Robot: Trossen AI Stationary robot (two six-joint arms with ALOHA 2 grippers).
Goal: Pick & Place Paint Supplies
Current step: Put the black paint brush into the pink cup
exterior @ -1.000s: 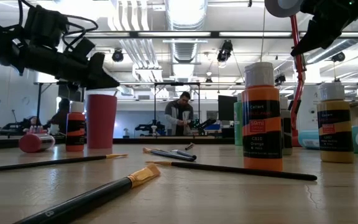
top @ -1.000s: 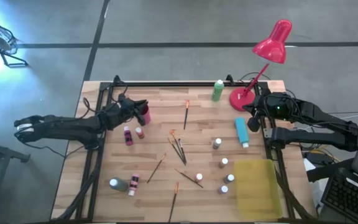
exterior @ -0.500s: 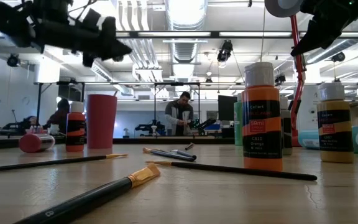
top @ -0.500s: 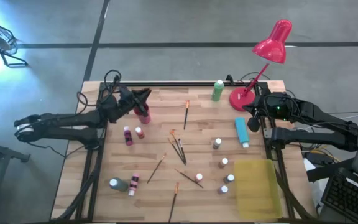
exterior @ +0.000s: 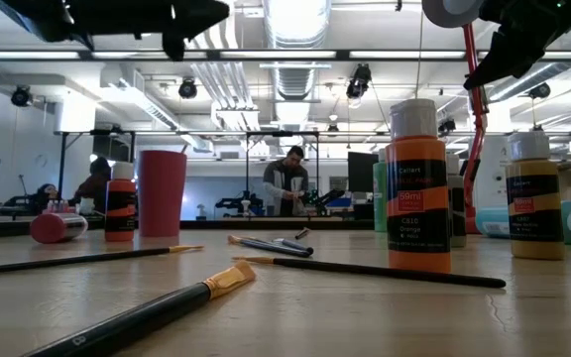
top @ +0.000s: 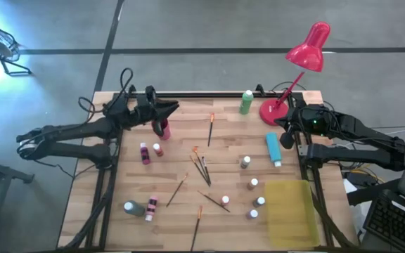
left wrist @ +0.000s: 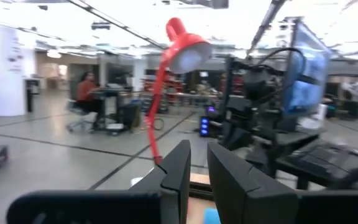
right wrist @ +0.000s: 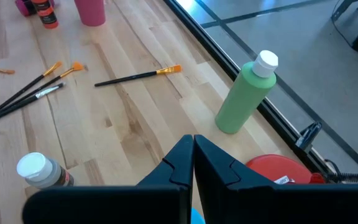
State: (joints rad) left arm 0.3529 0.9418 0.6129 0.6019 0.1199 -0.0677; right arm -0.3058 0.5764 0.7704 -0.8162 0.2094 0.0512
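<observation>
Left gripper [top: 169, 109]: raised above the table's far left corner, level, pointing toward the red desk lamp [top: 302, 62]; fingers [left wrist: 182, 168] narrowly parted with a slim gap between them, nothing held.

Pink cup [top: 164, 129]: upright, just beneath and slightly nearward of the left gripper; clear of the fingers, standing free on the table [top: 181, 161] in the low view.

Small paint bottles [top: 150, 150]: two near the cup on its near side, one lying, one standing; others scattered toward the middle and right, several just left of the yellow tray [top: 290, 213].

Paintbrushes [top: 201, 167]: loose cluster at mid-table, long axes running mostly far-to-near, some slanted; one further brush [top: 210, 128] lies nearer the far edge.

Green bottle [top: 246, 102]: upright at the far edge; blue bottle [top: 273, 149]: lying on its side, long axis far-to-near, just beside the right arm.

Right gripper [top: 285, 128]: waits at the right edge, fingers pressed together, empty.

Judgement: left-side bottles lie nearward and below the left gripper; the left arm is the nearer.
</observation>
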